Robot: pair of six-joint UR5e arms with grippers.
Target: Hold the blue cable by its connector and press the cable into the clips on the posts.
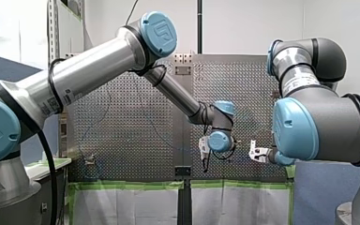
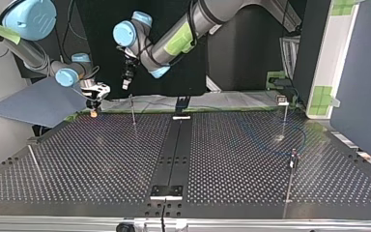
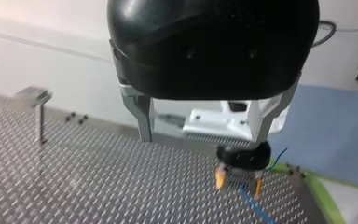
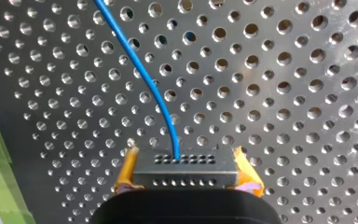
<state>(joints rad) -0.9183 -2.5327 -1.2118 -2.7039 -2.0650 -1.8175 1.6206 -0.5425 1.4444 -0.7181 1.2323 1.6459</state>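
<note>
Now, the connector (image 4: 186,173) is clamped between the yellow pads (image 4: 127,168) of my right gripper (image 4: 186,163), low over the perforated table (image 4: 298,93), so the blue cable (image 4: 142,74) is trailed ahead unstrained. My left gripper (image 3: 204,136) is held spread and empty nearby, seemingly ready for pressing; a clip-topped post (image 3: 39,114) is seen beyond.

Connector (image 4: 185,175) sits between right gripper (image 4: 185,161) fingers, cable (image 4: 144,79) running ahead over table (image 4: 284,93). Top view: middle post (image 2: 132,108) just right of that gripper; far-right post (image 2: 284,116), near-right post (image 2: 291,174) well off.
</note>
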